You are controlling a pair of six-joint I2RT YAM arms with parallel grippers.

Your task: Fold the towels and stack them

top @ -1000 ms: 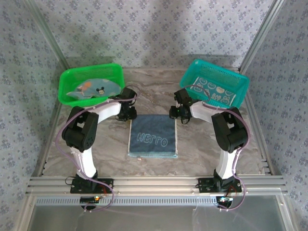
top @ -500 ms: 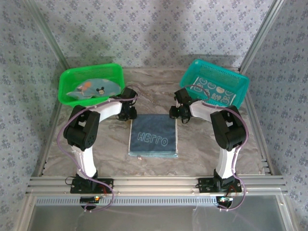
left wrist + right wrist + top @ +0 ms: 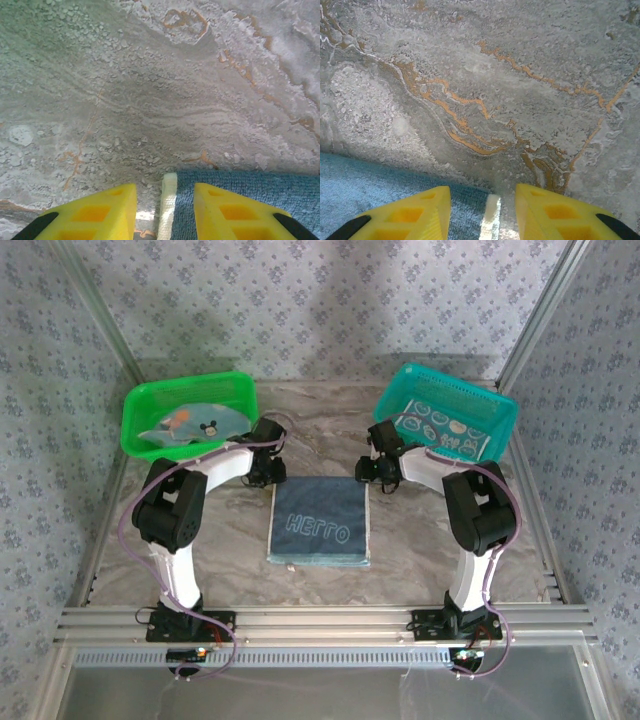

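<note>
Green slatted plastic basket [image 3: 136,420], far left, holding a crumpled printed towel [image 3: 188,425]. Left end effector [image 3: 164,191], fingers parted, straddling the far-left corner of a folded blue terry towel [image 3: 320,520]. This rectangle lies flat on the marbled tabletop [image 3: 412,540], long axis near-far. Right end effector [image 3: 482,192], likewise parted, straddles its far-right corner. Teal basket [image 3: 455,392], far right, holding a second printed towel [image 3: 440,430].

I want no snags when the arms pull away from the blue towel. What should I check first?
1. Blue towel folded flat on the table: ok.
2. Left gripper open: ok, fingers apart, pale hem lying flat between them.
3. Right gripper open: ok, fingers apart over the towel's corner.
4. Fingers clear of the cloth underneath: cannot tell.
5. Green basket and teal basket away from the towel: ok.
</note>
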